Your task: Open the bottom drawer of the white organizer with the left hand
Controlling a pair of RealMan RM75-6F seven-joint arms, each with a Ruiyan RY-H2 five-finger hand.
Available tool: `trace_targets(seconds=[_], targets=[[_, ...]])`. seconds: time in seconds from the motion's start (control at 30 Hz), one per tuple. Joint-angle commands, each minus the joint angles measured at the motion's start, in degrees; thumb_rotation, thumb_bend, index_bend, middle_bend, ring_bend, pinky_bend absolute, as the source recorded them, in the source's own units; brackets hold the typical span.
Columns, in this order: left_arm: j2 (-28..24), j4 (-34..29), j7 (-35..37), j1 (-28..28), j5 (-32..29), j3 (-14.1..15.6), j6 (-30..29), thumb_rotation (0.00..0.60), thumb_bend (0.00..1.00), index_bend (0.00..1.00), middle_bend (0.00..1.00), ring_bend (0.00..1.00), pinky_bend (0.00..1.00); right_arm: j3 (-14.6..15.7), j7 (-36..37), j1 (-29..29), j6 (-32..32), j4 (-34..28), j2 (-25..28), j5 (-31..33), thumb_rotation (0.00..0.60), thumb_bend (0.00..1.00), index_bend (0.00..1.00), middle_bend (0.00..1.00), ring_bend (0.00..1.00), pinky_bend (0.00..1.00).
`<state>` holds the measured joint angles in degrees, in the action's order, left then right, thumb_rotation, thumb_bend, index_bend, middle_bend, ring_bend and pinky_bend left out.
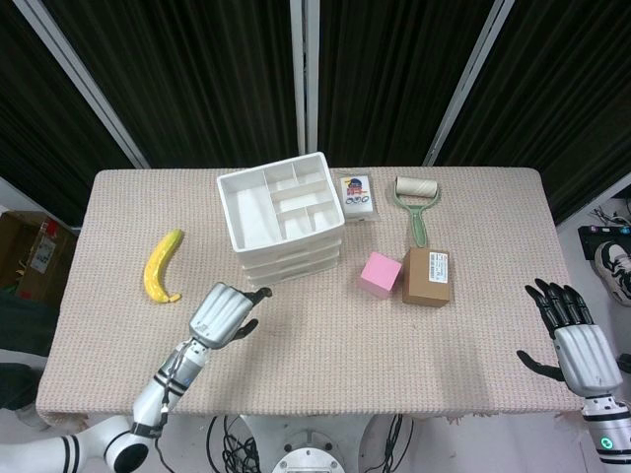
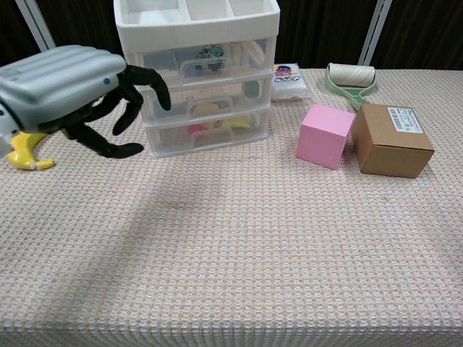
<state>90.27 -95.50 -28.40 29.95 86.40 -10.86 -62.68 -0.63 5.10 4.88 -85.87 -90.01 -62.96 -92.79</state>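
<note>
The white organizer stands at the back middle of the table, with three clear drawers all pushed in. Its bottom drawer has a small handle and holds red and yellow items. My left hand hovers open in front of the organizer's left side, fingers apart and pointing toward it, holding nothing and apart from the drawer. My right hand is open at the table's right edge, seen in the head view only.
A banana lies left of the organizer, partly hidden by my left hand in the chest view. A pink cube, a brown box, a lint roller and a small packet sit to the right.
</note>
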Motion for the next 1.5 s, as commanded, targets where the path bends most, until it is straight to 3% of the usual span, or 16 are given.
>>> trace_targets(seconds=[0.03,0.27,0.53,0.7,1.5], targets=[[4.91,3.47,-0.51,3.30,-4.70,-2.82,2.36,0.600,0.31,0.41,0.71,0.85,1.00,0.08,-0.21,-0.04,-0.04,-0.24,0.07,-0.06,0.600,0.08,0.00,0.00,0.00,0.00],[11.21,10.20,-2.30,6.91,-10.79,-4.34,4.15,0.600,0.33,0.43,0.69,0.84,1.00,0.23,-0.61,-0.52,-0.52,-0.91,0.55,0.12,0.600,0.08,0.00,0.00,0.00,0.00],[16.86,17.71,-5.57,8.97,-13.95,-2.51,3.79,0.600,0.35,0.42,0.68,0.85,1.00,0.36,-0.63,-0.77,-0.31,-0.87,0.24,0.62,0.600,0.08,0.00,0.00,0.00,0.00],[18.78,21.03,-4.67,9.61,-16.45,-2.95,4.10,0.600,0.35,0.42,0.67,0.84,1.00,0.39,-0.92,-0.76,-0.20,-1.03,0.14,0.60,0.600,0.08,0.00,0.00,0.00,0.00],[16.28,28.24,-1.05,10.06,-24.10,-4.66,4.91,0.600,0.34,0.36,0.61,0.80,0.99,0.03,-2.55,-1.04,-0.59,-2.77,0.62,0.92,0.600,0.08,0.00,0.00,0.00,0.00]])
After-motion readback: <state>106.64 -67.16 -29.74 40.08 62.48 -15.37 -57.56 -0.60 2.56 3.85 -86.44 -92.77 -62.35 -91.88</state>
